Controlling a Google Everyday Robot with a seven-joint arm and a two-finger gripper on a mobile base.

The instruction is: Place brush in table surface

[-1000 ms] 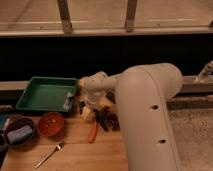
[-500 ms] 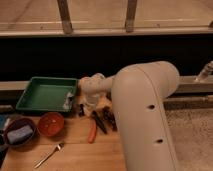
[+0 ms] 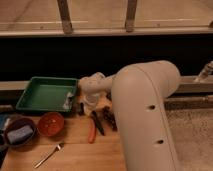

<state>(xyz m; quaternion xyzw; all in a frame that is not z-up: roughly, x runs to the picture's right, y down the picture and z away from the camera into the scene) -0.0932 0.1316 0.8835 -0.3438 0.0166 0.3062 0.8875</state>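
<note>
Brush (image 3: 97, 122): a slim black stick lying on the table surface (image 3: 75, 152) a little in from the far edge, its upper end beneath the gripper (image 3: 86, 105); contact between them cannot be told. An orange carrot-shaped piece (image 3: 92, 132) lies just beside it on the left and a dark object (image 3: 110, 119) on the right. The gripper hangs low over the far edge; whether it is clenched or released cannot be told. Green tray (image 3: 35, 94): far left corner. Red bowl (image 3: 51, 124) and dark bowl (image 3: 20, 133): left edge. Utensil (image 3: 49, 155): near edge.
</note>
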